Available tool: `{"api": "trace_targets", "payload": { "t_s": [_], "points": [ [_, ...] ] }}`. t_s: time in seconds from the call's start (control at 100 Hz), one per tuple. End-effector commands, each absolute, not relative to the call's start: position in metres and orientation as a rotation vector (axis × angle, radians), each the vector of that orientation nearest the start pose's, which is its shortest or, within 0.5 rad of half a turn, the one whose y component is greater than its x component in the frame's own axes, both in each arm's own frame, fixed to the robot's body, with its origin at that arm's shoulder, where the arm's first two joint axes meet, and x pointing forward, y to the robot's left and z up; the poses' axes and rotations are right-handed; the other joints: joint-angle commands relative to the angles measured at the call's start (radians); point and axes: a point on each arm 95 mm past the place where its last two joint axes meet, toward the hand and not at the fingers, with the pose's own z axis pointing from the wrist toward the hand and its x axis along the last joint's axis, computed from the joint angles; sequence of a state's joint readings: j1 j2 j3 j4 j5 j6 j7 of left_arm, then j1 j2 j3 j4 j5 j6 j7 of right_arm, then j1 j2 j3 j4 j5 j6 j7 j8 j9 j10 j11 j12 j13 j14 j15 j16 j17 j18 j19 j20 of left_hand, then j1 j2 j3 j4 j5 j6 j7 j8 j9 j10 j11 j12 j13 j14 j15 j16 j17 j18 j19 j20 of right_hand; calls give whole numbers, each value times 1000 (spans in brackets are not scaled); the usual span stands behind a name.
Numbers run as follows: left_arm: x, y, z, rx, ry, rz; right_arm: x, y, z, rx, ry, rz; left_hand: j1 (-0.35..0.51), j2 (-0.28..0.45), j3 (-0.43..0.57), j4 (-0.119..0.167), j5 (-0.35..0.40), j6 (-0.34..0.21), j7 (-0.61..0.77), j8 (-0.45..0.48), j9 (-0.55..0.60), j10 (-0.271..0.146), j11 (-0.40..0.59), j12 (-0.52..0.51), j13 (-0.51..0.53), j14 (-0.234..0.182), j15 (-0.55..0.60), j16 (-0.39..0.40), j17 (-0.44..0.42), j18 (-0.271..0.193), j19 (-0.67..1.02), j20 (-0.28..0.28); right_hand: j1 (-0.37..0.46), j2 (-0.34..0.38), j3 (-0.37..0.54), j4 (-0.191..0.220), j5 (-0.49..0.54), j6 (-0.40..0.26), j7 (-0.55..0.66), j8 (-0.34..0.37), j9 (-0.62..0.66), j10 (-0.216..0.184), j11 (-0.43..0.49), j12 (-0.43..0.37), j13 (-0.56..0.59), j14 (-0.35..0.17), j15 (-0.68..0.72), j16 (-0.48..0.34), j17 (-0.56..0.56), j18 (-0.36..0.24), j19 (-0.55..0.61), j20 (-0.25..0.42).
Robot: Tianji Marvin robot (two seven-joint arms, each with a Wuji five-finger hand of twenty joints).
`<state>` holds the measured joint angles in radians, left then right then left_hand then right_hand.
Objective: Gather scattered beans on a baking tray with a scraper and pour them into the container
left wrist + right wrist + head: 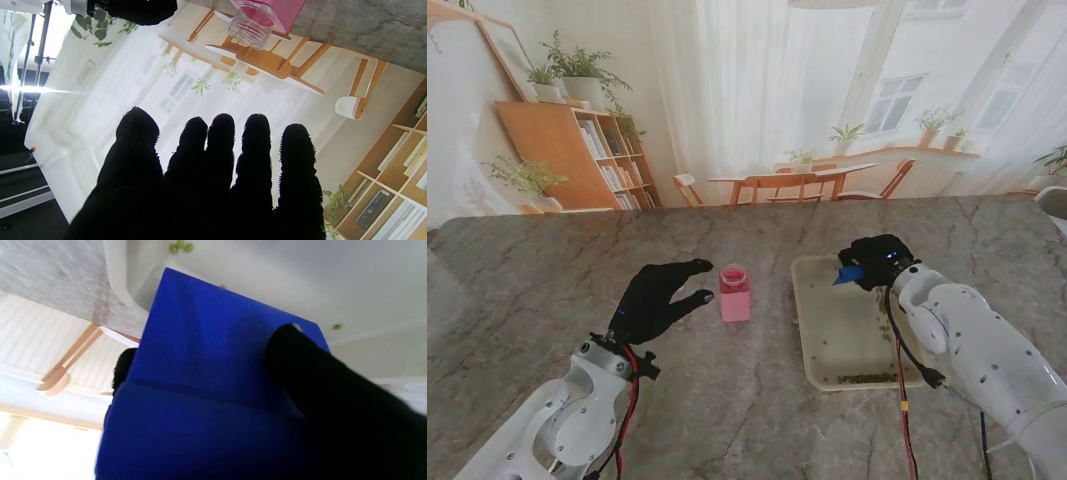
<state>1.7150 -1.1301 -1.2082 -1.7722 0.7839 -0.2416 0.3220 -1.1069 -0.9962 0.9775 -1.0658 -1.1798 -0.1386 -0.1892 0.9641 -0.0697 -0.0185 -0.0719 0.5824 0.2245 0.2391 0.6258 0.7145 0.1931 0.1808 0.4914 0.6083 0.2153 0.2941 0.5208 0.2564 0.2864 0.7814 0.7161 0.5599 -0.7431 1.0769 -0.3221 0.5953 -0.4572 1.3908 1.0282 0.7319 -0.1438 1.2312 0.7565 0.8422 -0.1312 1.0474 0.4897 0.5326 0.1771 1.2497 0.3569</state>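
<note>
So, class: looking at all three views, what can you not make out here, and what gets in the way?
- Beans in the stand view: too small to count.
- Tray, near right corner: hidden by the right arm.
- Scraper in the right wrist view: its working edge blurred, part covered by a finger.
- Pink container in the left wrist view: cut off by the frame edge.

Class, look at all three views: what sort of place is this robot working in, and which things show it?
Probably a staged test bench, not a home: a marble-look table before a printed dining-room backdrop, with a baking tray and pink container set out.
</note>
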Motion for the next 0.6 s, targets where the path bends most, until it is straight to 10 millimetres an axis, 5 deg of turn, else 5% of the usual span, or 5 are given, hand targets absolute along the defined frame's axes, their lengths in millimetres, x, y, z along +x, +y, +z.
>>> {"api": "trace_targets", "payload": {
  "t_s": [0.0,0.59],
  "points": [
    [346,-47,-284,-1142,1172,-2091,511,-85,-330,837,1686,1150,17,48,-20,28,23,-27,-4,11,-21,-28,-15,-8,30,-2,8,16,-8,9,12,8,33,85,20,5,16,-29,0,-3,-20,13,1,-12,-15,14,-11,7,-22,27,-11,-14],
    [347,-52,-286,-1135,1205,-2090,523,-90,-343,876,1671,1166,18,48,-19,28,22,-26,-5,11,-21,-29,-15,-8,32,-2,10,17,-6,8,13,7,28,190,-64,2,10,-73,-6,30,-25,-14,35,-22,-19,5,-39,38,-30,5,-38,-12]
  ]
}}
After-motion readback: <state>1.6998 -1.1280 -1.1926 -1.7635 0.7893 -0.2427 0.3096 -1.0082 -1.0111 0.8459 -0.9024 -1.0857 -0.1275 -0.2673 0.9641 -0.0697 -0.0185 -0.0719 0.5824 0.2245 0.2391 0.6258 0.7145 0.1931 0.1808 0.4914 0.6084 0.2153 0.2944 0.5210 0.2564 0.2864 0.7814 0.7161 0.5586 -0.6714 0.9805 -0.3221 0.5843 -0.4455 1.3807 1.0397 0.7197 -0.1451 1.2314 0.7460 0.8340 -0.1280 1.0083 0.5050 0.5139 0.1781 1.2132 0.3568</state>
